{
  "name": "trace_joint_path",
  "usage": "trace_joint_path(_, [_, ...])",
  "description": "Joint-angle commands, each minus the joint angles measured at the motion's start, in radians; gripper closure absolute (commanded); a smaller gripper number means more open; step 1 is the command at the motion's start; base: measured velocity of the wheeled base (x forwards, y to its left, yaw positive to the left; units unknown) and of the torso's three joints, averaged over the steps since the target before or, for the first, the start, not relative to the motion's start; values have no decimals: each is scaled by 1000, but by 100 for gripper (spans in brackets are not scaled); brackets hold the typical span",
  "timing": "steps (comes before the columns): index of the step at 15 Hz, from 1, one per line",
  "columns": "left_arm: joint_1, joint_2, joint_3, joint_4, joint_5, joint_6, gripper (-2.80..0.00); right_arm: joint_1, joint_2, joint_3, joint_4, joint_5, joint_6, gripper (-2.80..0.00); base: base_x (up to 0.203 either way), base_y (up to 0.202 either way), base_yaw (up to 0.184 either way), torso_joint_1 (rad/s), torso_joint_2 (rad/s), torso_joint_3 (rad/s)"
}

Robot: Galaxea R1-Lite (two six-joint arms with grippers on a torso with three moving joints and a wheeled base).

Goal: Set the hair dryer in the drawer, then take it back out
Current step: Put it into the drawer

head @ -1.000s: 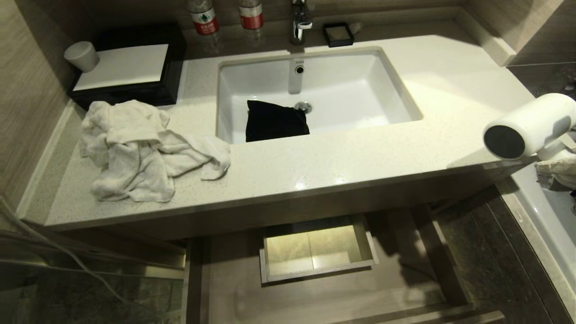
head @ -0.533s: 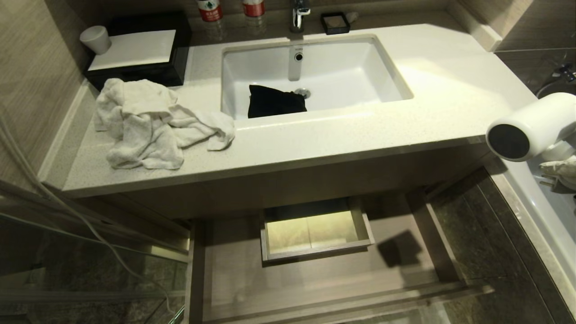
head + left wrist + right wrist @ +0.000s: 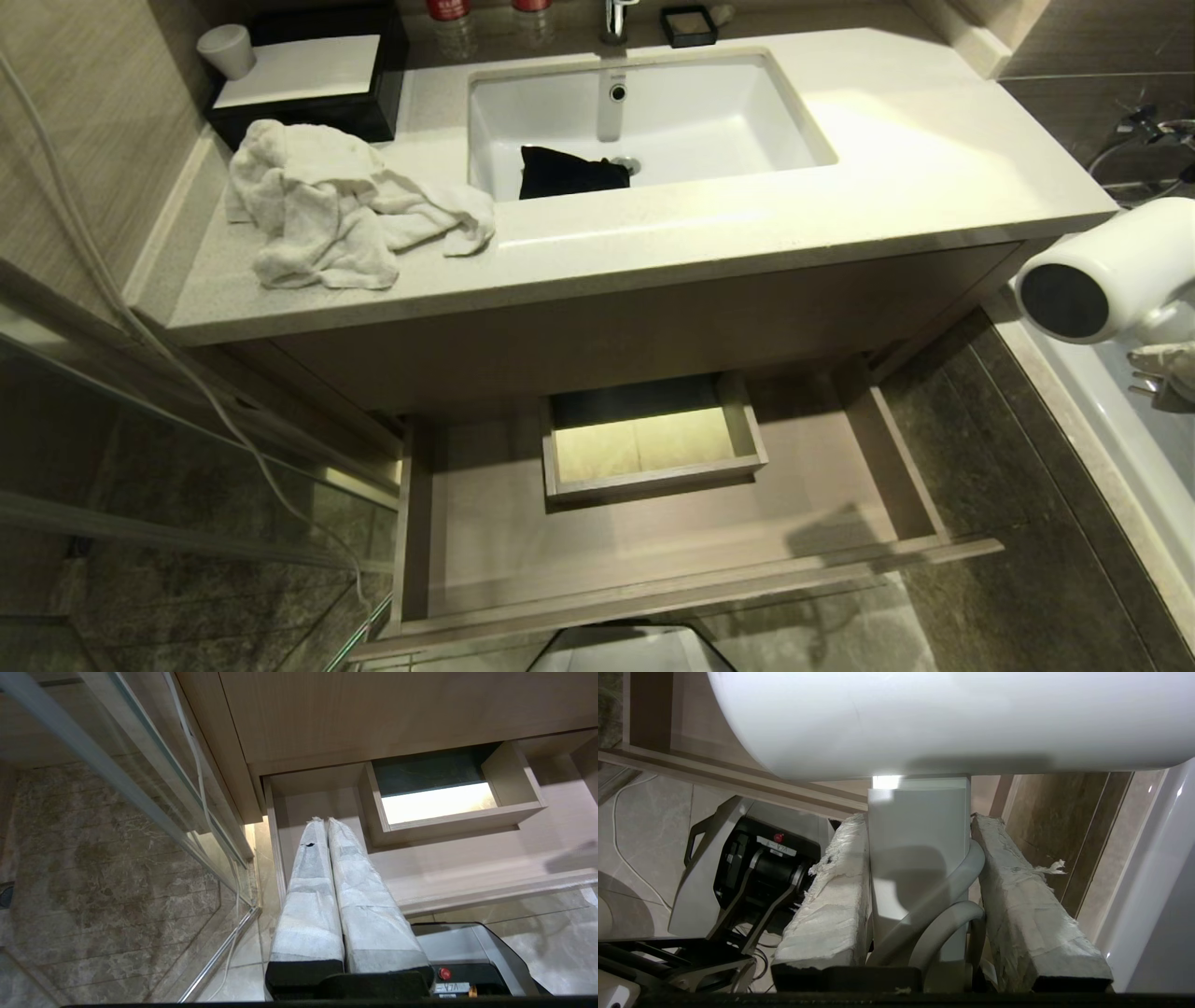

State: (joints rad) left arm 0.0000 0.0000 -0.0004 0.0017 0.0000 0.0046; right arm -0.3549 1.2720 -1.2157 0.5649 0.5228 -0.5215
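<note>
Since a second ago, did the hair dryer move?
Yes. The camera moved too, but against the counter edge the hair dryer, in the right pincer, sits lower now, toward the drawer.

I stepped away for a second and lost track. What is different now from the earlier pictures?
The camera has tipped down, showing more of the open light-brown wooden drawer. The right gripper still clamps the small white hair dryer by its handle, off the counter's right end. Nothing was released.
</note>
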Motion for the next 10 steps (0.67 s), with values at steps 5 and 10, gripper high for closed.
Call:
trace_joint_path(5, [0,0,2,0,0,0,0,-12,-105,135,3,3,5,0,0,0,0,-34,-5,-43])
trace_joint_path(10, [0,0,0,0,0,0,0,-12,-123,159,5,4,-1,0,0,0,0,0,0,0])
